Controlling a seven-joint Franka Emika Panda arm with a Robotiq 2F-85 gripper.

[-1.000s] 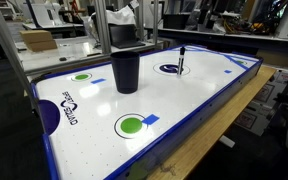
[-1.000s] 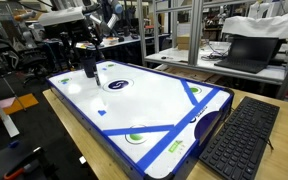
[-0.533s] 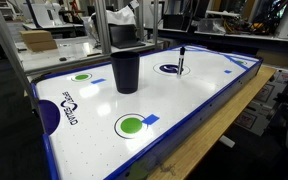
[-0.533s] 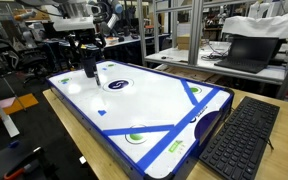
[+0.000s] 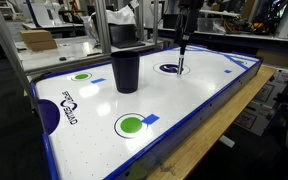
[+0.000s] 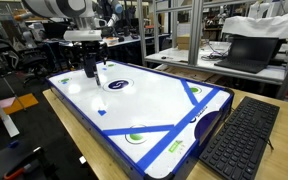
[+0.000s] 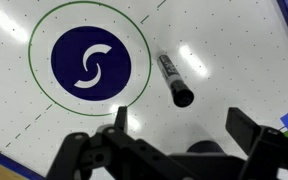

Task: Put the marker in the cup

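Two fingers (image 7: 119,120) stand spread wide at the bottom of the wrist view, so the gripper (image 7: 181,125) is open and holding nothing. Just ahead of the gap, right on the centre line, is the marker (image 7: 172,80). It is a slim dark stick, and its fat end swells toward the camera. From the side it reads as standing on end, a thin upright sliver on the white playing surface, with the arm poised directly above it. There is clear air between the pads and the marker, and no contact shows anywhere.

Beside the marker is a dark blue disc (image 7: 91,60) with a white S inside a thin green ring. The marker's foot sits just outside that ring.

Further out is the cup (image 5: 125,68), a tall black tumbler standing upright with its mouth open. It is well apart from the marker and further down the air hockey table (image 5: 204,110). A green spot (image 5: 131,125) is printed on the table nearer the camera.

So the score so far, as I read it: the approach looks lined up, and that is all. The grasp is not yet made, the marker is not lifted, and nothing has gone into the cup. What's left is the descent, closing on that slender body without tipping it, the carry across to the cup and the drop through the rim. It is early days, and most of the job lies ahead.
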